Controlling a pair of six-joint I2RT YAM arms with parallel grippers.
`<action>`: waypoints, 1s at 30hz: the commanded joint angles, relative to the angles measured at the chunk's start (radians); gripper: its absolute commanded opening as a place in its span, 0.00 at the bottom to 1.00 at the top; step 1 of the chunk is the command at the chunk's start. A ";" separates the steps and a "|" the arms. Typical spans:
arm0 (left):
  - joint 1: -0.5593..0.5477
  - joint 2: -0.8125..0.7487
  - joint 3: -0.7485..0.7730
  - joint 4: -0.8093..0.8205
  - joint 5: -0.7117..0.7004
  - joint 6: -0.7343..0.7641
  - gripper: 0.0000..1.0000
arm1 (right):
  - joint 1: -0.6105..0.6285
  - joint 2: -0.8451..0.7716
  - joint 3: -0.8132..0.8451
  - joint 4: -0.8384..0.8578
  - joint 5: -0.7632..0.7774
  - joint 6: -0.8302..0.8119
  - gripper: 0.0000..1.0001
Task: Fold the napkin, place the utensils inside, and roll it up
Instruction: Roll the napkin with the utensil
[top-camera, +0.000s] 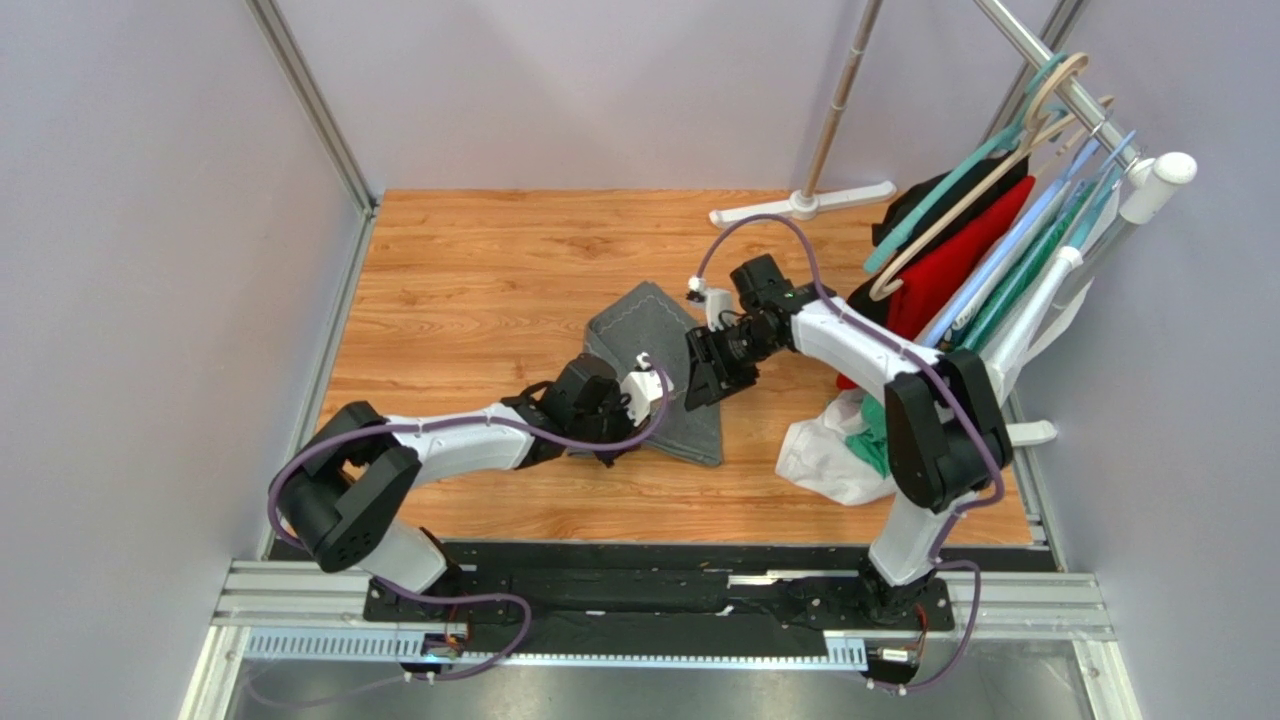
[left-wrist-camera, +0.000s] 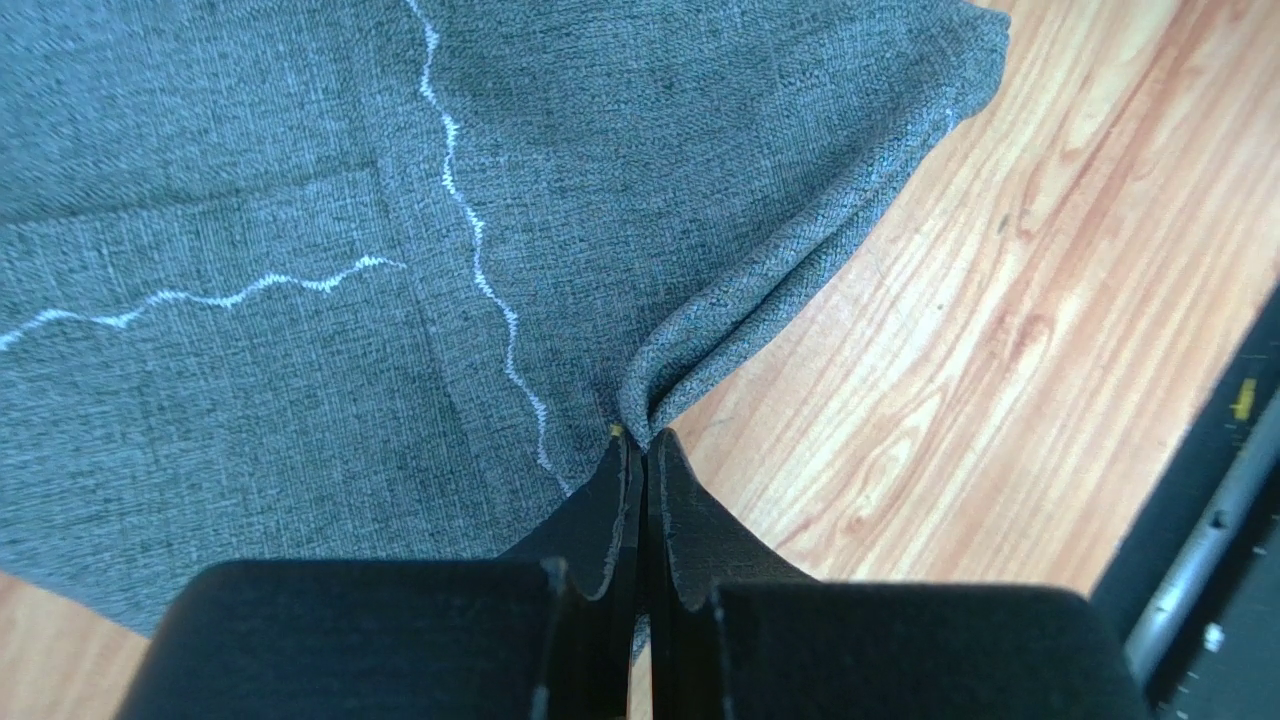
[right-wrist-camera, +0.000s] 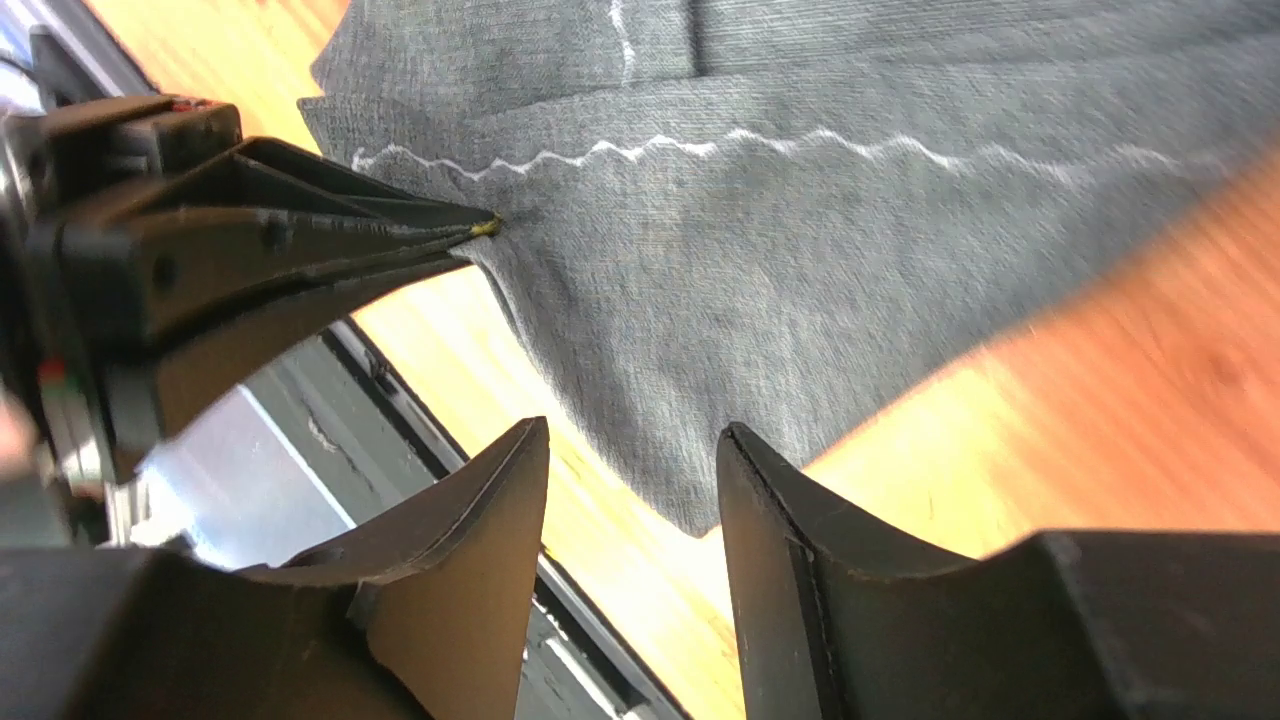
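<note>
— Where is the napkin (top-camera: 639, 323) held?
— Its near edge is pinched in the left gripper (left-wrist-camera: 643, 450), whose fingers are pressed together on a fold; the cloth is spread on the table (top-camera: 481, 270) toward 12 o'clock from it, long axis from 11 to 5.
— And the right gripper (right-wrist-camera: 631, 435)?
— It is spread; a free corner is seen at its 12 o'clock, not touched; grey felt, pale zigzag stitching, layers doubled.

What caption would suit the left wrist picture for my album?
Left fingers pinch a fold of the grey napkin lying on the wooden table.
</note>
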 joint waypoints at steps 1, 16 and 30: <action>0.049 -0.028 -0.007 -0.001 0.168 -0.070 0.00 | 0.005 -0.155 -0.089 0.118 0.093 0.109 0.49; 0.198 0.133 0.183 -0.175 0.470 -0.148 0.00 | 0.448 -0.485 -0.446 0.500 0.855 0.039 0.49; 0.253 0.217 0.207 -0.194 0.613 -0.156 0.00 | 0.554 -0.503 -0.583 0.716 0.966 -0.111 0.50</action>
